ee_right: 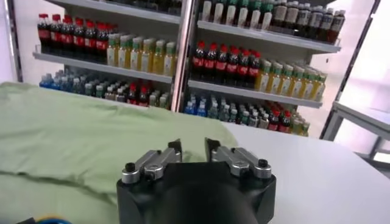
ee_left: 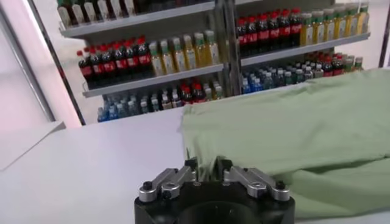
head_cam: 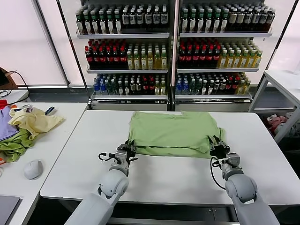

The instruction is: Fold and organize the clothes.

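The light green shirt [head_cam: 173, 133] lies flat on the white table [head_cam: 164, 180], its lower part folded up; no collar or print patch shows. My left gripper [head_cam: 127, 149] is at the shirt's near left corner, fingers a little apart, with the cloth edge [ee_left: 304, 134] lying between them in the left wrist view, gripper [ee_left: 206, 164]. My right gripper [head_cam: 217, 146] is at the near right corner, fingers apart, the shirt [ee_right: 73, 134] just ahead of the gripper [ee_right: 193, 147].
A side table on the left holds a pale yellow garment [head_cam: 35, 122], a darker green one [head_cam: 14, 145], a purple one [head_cam: 4, 124] and a mouse [head_cam: 33, 168]. Bottle shelves [head_cam: 173, 47] stand behind. Another table [head_cam: 286, 79] is at the right.
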Robot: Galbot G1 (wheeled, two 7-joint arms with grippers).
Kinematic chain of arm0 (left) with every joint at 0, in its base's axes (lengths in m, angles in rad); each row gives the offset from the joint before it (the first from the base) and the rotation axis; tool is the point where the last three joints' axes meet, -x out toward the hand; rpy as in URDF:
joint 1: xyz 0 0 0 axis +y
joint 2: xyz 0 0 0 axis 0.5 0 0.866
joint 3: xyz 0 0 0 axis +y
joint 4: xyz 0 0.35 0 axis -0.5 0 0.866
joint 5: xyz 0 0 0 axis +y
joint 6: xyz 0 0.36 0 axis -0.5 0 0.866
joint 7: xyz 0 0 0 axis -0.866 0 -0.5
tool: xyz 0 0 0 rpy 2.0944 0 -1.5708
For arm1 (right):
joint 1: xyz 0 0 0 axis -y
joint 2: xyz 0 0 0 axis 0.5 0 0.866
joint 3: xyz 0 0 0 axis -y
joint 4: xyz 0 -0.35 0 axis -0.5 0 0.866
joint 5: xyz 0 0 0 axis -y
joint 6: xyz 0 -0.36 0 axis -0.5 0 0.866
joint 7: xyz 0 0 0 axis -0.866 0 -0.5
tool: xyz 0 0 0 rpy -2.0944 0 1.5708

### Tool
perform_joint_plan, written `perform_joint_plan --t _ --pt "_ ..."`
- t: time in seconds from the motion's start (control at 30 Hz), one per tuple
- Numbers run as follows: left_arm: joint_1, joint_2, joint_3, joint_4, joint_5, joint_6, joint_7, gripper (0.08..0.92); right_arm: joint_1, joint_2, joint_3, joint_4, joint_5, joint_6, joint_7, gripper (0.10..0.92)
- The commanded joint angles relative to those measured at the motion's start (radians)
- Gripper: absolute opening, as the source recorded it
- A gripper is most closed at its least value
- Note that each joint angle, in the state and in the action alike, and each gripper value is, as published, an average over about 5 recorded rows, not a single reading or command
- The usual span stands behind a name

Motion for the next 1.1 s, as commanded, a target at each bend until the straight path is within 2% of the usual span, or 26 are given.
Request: perform_joint_plan --t 0.03,0.2,0.3,0.43,0.53,0.67,1.1 --pt "0.09 0.001 -0.008 -0.115 0.012 -0.004 -0.002 0.463 -0.1 -0.003 0.058 0.051 -0.026 0.027 -0.01 0.601" --pt "0.093 -0.003 -0.005 -0.072 -0.012 0.025 -0.004 0.61 -0.137 0.009 0.102 0.049 0.003 -0.019 0.028 0.747" --pt "0.062 -0.007 -0.007 -0.021 -0.067 0.057 -0.009 0.696 -0.109 0.013 0.102 0.022 0.059 -0.072 0.052 0.805" --pt "0.021 -0.01 -0.007 0.028 -0.105 0.077 -0.018 0.792 -0.061 0.014 0.087 -0.016 0.132 -0.133 0.066 0.817" --pt "-0.011 -0.016 -0.008 0.067 -0.116 0.095 -0.035 0.814 -0.031 0.01 0.065 -0.04 0.168 -0.16 0.068 0.771" --pt "-0.035 -0.023 -0.008 0.1 -0.13 0.11 -0.054 0.756 -0.004 0.005 0.03 -0.064 0.183 -0.171 0.063 0.656" --pt "-0.041 -0.024 -0.002 0.113 -0.163 0.115 -0.063 0.379 0.011 -0.009 0.005 -0.1 0.204 -0.18 0.03 0.304"
